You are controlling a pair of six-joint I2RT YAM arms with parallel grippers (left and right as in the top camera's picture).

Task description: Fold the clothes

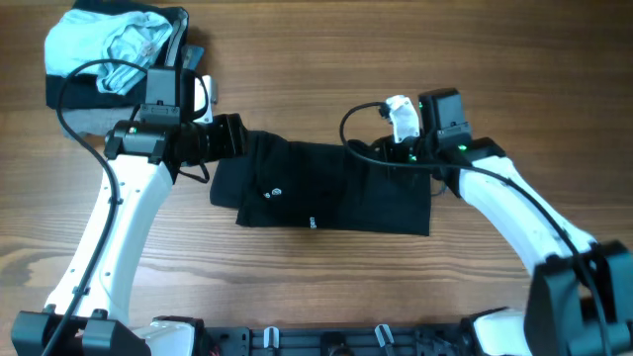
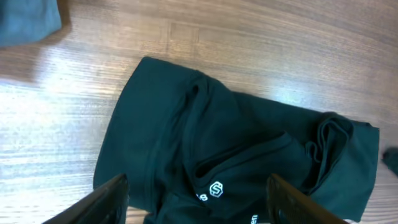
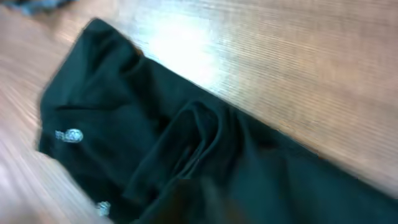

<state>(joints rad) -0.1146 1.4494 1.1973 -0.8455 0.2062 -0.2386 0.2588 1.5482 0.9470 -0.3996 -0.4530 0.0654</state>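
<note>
The clothes, a black short-sleeved shirt [image 1: 326,193], lie folded into a wide band at the table's middle, with a small white round logo [image 1: 276,191] and a white print [image 1: 312,222] facing up. My left gripper [image 1: 229,136] hovers open over the shirt's left end; in the left wrist view its fingers [image 2: 106,202] straddle the logo [image 2: 216,188] without touching the cloth [image 2: 249,143]. My right gripper [image 1: 392,154] is at the shirt's far right edge. The right wrist view is blurred, and there the gripper [image 3: 205,202] is nearly shut above the black fabric [image 3: 155,137].
A pile of pale-blue and grey garments [image 1: 109,49] lies at the back left corner, just behind my left arm; its edge [image 2: 25,18] shows in the left wrist view. Bare wooden table [image 1: 326,287] surrounds the shirt.
</note>
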